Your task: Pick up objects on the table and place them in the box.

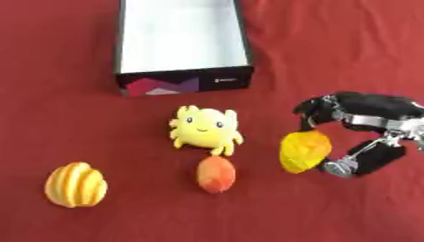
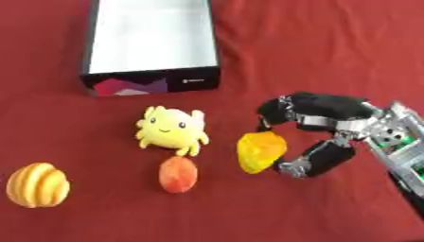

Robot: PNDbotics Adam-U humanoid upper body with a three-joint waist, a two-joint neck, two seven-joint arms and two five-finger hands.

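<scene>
A red cloth (image 1: 356,47) covers the whole table, and at the upper centre-left of the frame stands the box (image 1: 184,81), a long open carton with a white inside and a dark front wall bearing a pink and purple pattern; nothing shows inside it. At the right of the frame, a little below the middle, the right hand (image 2: 331,130) comes in from the right edge, black with silver joints, its wrist trailing off toward the lower right corner in the right eye view. Its fingers curve over from above and its thumb curls up from below, forming a partly closed C whose opening faces left. In that opening sits the yellow-orange faceted object (image 2: 260,151), held upright between the fingertips at its top and the thumb at its lower right side; whether it is lifted off the cloth or touching it cannot be told. It lies well below the box and to its right. To the left of the hand, apart from it, a yellow plush toy with a smiling face (image 1: 205,129) lies at the centre of the frame, just below the box front. Right under the toy, touching or nearly touching its lower edge, is an orange-red faceted object (image 1: 216,174). At the lower left lies a yellow ridged object (image 1: 75,185), well apart from everything else.
</scene>
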